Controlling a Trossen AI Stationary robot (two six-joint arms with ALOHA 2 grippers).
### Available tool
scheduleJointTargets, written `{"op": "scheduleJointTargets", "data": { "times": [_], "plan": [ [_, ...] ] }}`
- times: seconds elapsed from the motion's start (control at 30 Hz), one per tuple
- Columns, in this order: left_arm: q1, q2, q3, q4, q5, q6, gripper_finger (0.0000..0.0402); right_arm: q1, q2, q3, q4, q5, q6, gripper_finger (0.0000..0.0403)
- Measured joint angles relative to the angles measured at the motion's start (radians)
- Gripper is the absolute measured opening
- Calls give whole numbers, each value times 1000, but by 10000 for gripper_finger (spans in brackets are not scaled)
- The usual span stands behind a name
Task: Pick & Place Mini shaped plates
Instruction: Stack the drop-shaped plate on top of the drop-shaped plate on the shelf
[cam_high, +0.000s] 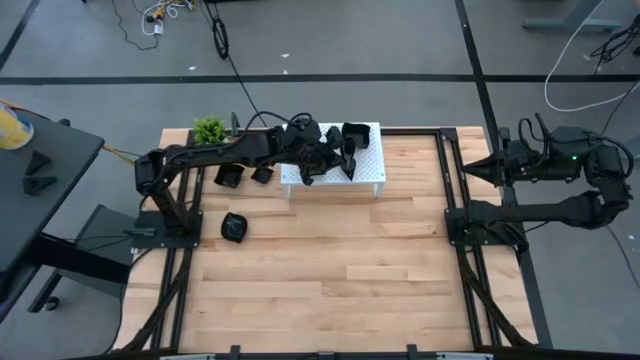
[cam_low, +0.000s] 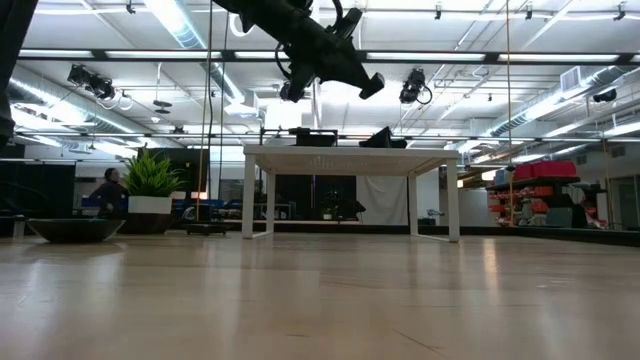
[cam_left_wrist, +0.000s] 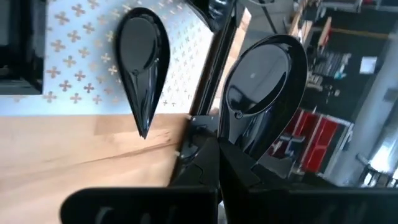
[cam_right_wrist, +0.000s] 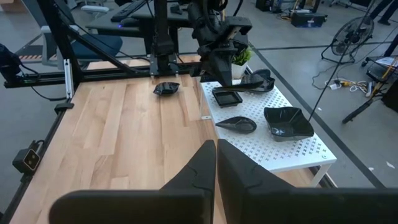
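We have the left gripper (cam_high: 322, 160) up over the white stand (cam_high: 372, 172), fingers clamped on a teardrop plate (cam_left_wrist: 266, 87); a second teardrop plate (cam_left_wrist: 142, 62) already lies on the stand below, with other plates on it and more on the table (cam_high: 330, 270). We judge this as mid-placement: next we lower onto a bare patch, then release. Right gripper (cam_right_wrist: 214, 163) waits at the table's right edge, fingers together, empty.
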Motion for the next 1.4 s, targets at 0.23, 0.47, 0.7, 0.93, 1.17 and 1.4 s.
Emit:
{"op": "scheduleJointTargets", "data": {
  "times": [0.23, 0.47, 0.7, 0.93, 1.17, 1.4],
  "plan": [
    [17, 0, 0, -56, 3, -61, 1, 0, 0, 0, 0, 0, 0, 20],
    [16, 17, 0, -83, 7, -88, 1, 0, 0, 0, 0, 0, 0, 20],
    [22, 42, 1, -60, 13, -89, 1, 0, 0, 0, 0, 0, 0, 20],
    [23, 90, 0, -34, 54, -117, 1, 0, 0, 0, 0, 0, 0, 20],
    [20, 117, 0, -14, 94, -167, 1, 0, 0, 0, 0, 0, 0, 20],
    [26, 118, 0, -14, 98, -166, 1, 0, 0, 0, 0, 0, 0, 20]
  ]
}}
